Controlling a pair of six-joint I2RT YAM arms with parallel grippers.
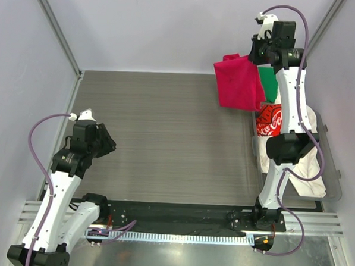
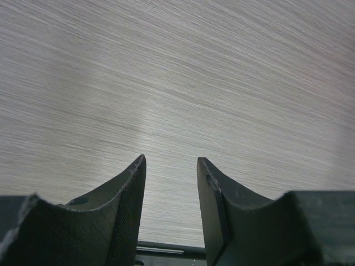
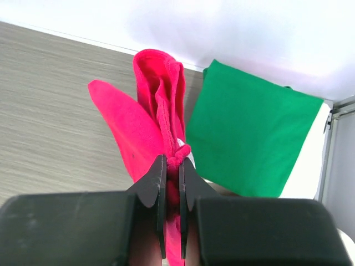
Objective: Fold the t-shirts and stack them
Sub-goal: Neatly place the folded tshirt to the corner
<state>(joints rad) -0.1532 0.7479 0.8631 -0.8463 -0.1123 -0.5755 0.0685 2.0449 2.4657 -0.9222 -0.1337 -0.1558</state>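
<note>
Your grey wood-grain desk (image 1: 165,138) has the shirts at its far right. The plain magenta-red cloth t-shirt (image 1: 236,82) hangs in the air, clamped in your right hand (image 3: 172,166). The white t-shirt with red-black print (image 1: 270,123) lies under that arm, with the folded green t-shirt (image 3: 249,138) just behind it. Your left hand (image 2: 171,159) hovers over bare desk, fingers apart, holding nothing.

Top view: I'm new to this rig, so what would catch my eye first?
The magenta tee hangs in the air at the far right, pinched in the shut right gripper. Beside it lies a flat green tee, with a white printed tee nearer, under that arm. The left gripper hovers open over the table at the near left.
</note>
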